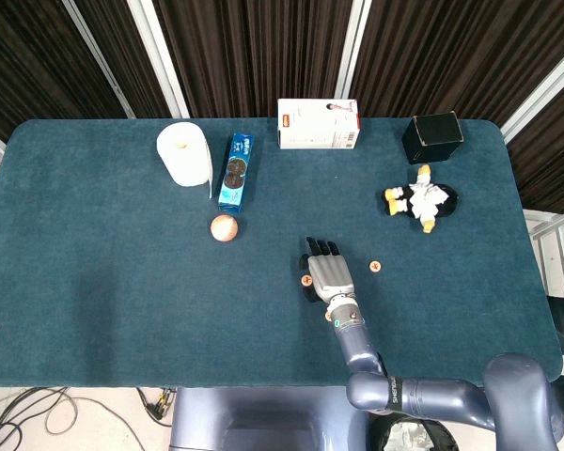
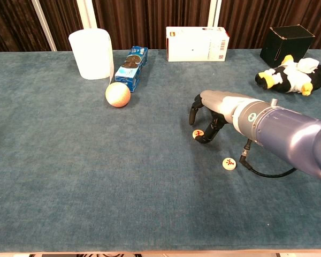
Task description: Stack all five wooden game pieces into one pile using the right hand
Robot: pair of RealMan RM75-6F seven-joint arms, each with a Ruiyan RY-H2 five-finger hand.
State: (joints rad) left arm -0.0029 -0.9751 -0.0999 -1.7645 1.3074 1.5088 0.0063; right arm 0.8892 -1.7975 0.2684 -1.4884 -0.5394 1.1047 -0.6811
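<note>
- Wooden game pieces, head view: one piece (image 1: 306, 280) peeks out at the left edge of the right hand (image 1: 327, 274), touching or just beside its fingers; another piece (image 1: 376, 267) lies apart to the hand's right on the blue table (image 1: 94, 282). A third is partly seen beside the right wrist.
- Head view, right hand: it lies palm down over the cloth, fingers pointing away from the robot; whether it grips anything cannot be told from above. Of the left hand only a fingertip is in sight, at the left edge.
- Head view, other things: a paper roll (image 1: 184, 154), a cookie pack (image 1: 235, 171), a small ball (image 1: 224, 227), a white box (image 1: 318, 124), a black box (image 1: 432, 137) and a plush penguin (image 1: 421, 199) sit along the far half.
- Chest view: the right hand (image 2: 207, 115) arches over a piece (image 2: 197, 133), curled fingertips (image 2: 204, 138) down at it, touching or nearly so; a firm hold cannot be confirmed. A second piece (image 2: 229, 163) lies nearer the robot, separate, under the forearm. No pile shows.
</note>
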